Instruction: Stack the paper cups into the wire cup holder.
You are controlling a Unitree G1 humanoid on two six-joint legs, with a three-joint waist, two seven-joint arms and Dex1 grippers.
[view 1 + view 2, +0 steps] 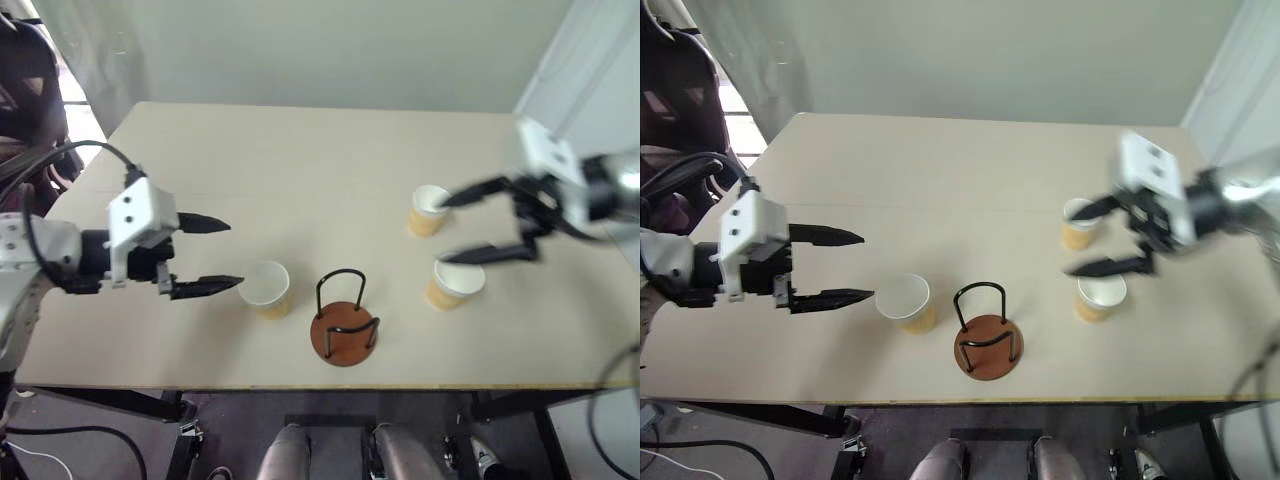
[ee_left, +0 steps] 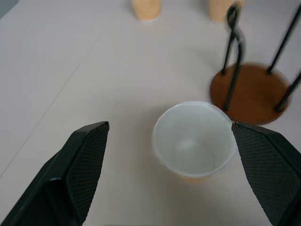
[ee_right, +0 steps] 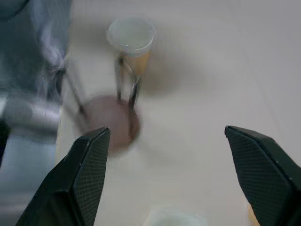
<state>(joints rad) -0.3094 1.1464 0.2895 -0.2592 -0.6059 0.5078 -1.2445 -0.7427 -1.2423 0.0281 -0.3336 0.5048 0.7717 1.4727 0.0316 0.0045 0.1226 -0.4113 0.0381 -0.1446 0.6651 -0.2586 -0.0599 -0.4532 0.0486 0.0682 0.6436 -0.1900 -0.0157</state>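
three paper cups are counted on the pale table point(image 1: 300, 160), all upright with their open mouths up, and none is seated in the holder. one cup point(image 1: 266, 288) stands toward the left, just beside the wire cup holder point(image 1: 344, 320); whether it touches the wire cannot be told. two more cups are placed on the right: a farther cup point(image 1: 428, 210) and a nearer cup point(image 1: 455, 284), close together but apart from each other, and well apart from the holder.

one wire cup holder is seen, near the table's front edge, between the left cup and the right pair. its black wire loops rise from a round reddish-brown base, and nothing is held inside them.

two grippers are seen. the left gripper point(image 1: 208, 255) is held level above the table, its two black fingers spread wide and aimed at the left cup; in the left wrist view that cup point(image 2: 194, 141) lies between the fingers point(image 2: 84, 160) without being touched. the right gripper point(image 1: 475, 225) is raised over the right pair of cups, blurred, with its fingers spread apart and nothing pinched between them. in the right wrist view the holder point(image 3: 110, 117) and the left cup point(image 3: 131, 40) are seen beyond its open fingers.
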